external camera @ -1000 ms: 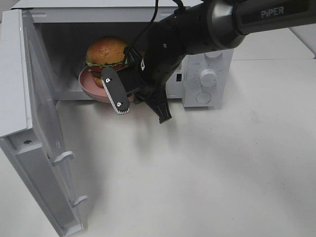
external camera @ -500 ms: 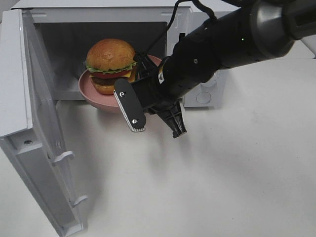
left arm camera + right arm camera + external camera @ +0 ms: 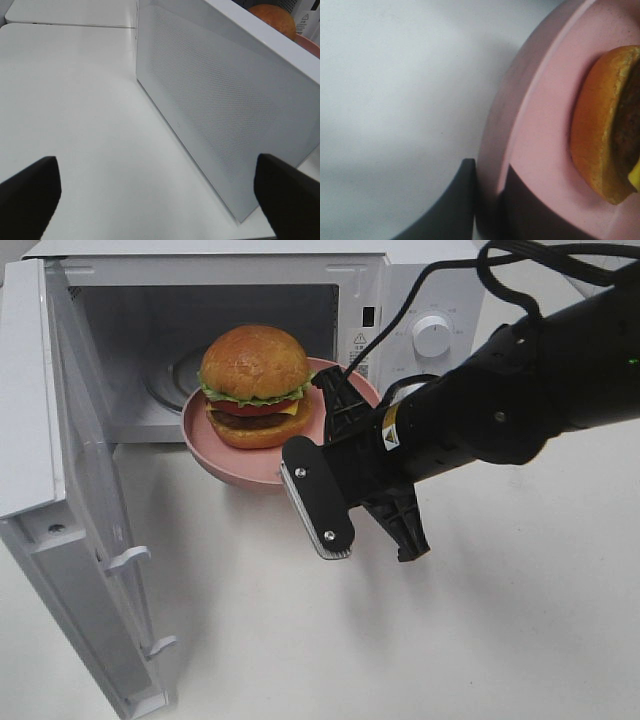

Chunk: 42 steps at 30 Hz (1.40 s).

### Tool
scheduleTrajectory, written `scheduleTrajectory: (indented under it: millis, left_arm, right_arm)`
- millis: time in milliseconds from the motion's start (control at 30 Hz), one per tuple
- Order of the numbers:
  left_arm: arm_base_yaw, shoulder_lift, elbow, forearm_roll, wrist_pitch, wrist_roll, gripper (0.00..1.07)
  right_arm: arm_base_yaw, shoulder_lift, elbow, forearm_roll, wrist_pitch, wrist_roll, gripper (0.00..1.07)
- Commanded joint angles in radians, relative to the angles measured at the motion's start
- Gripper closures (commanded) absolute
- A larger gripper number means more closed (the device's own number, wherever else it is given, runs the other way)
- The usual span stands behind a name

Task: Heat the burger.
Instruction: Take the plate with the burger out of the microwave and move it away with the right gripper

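Note:
The burger (image 3: 255, 385), with a golden bun, lettuce, tomato and cheese, sits on a round pink plate (image 3: 235, 468). My right gripper (image 3: 338, 408) is shut on the plate's right rim and holds it just outside the open microwave (image 3: 420, 300), above the table. In the right wrist view the plate rim (image 3: 540, 125) is pinched in my right gripper (image 3: 490, 192), with the burger (image 3: 602, 130) beside it. My left gripper (image 3: 157, 192) is open and empty, behind the microwave door (image 3: 225, 100). The bun top (image 3: 272, 15) shows over the door.
The microwave door (image 3: 90, 530) stands swung open on the left. The glass turntable (image 3: 175, 380) lies inside the cavity. The control knob (image 3: 432, 335) is on the microwave's right panel. White table (image 3: 500, 640) lies in front and to the right.
My right gripper has drawn the plate and burger out of the microwave cavity, rightward and toward the front. The door has not moved.

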Motion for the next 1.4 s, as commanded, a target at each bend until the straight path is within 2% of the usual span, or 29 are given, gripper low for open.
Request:
scheduleTrajectory:
  millis: [33,167,467,867,1400]
  left_arm:
    - [0.002,-0.015,0.002,-0.008,-0.006,-0.002,0.09]
    - [0.002,-0.015,0.002,-0.008,-0.006,-0.002,0.09]
    - [0.002,-0.015,0.002,-0.008,-0.006,-0.002,0.09]
    - [0.002,-0.015,0.002,-0.008,-0.006,-0.002,0.09]
    - [0.002,-0.015,0.002,-0.008,-0.006,-0.002,0.09]
  right_arm:
    - [-0.005,-0.055,0.030,-0.008,-0.092,0.000,1.07]
    - [-0.005,-0.129,0.112,-0.008,-0.109,0.000,1.07]
    - [-0.005,-0.244,0.218,-0.008,-0.104,0.000,1.07]
    - [-0.005,-0.453,0.379,-0.008,-0.015,0.037,1.07]
    - [-0.005,-0.691,0.520,-0.026,0.120,0.132,1.07]
